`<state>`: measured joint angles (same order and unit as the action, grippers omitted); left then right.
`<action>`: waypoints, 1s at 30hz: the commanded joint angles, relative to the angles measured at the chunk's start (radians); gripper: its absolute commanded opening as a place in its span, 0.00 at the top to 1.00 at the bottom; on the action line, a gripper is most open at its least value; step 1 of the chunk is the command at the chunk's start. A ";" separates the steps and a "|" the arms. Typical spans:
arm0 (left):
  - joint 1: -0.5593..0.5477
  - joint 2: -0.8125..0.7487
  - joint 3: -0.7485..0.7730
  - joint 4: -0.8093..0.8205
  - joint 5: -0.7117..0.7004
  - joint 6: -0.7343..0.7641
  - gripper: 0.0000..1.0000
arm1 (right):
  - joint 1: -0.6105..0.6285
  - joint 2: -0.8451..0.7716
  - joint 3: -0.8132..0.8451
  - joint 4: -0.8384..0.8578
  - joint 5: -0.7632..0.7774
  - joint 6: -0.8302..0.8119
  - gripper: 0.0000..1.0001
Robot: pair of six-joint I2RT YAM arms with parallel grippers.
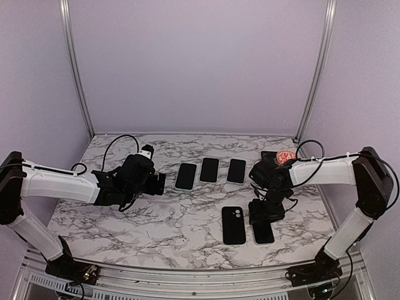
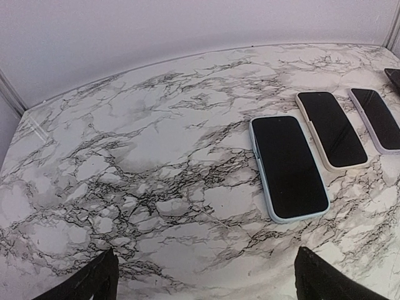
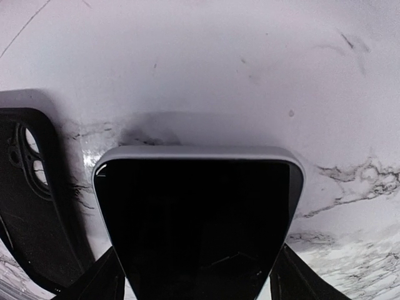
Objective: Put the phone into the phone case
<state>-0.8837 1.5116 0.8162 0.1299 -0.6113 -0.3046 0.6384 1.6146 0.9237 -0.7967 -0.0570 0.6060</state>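
As fingers (image 3: 100,284) pinch, glossy phone (image 3: 197,219) (rounded)

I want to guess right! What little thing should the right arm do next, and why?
Probably let go of the phone. The right gripper pinches its sides, and the empty black case lies flat just beside it, so it needs to open before it can grip again.
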 commanded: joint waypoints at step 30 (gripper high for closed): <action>-0.252 0.187 0.158 -0.072 0.594 0.516 0.22 | 0.061 -0.156 0.057 -0.031 0.122 -0.010 0.63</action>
<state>-1.0863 1.6104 0.9195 0.1017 -0.2783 0.0597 0.6891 1.5764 0.9398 -0.9001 0.0025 0.5549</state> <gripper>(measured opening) 0.825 0.702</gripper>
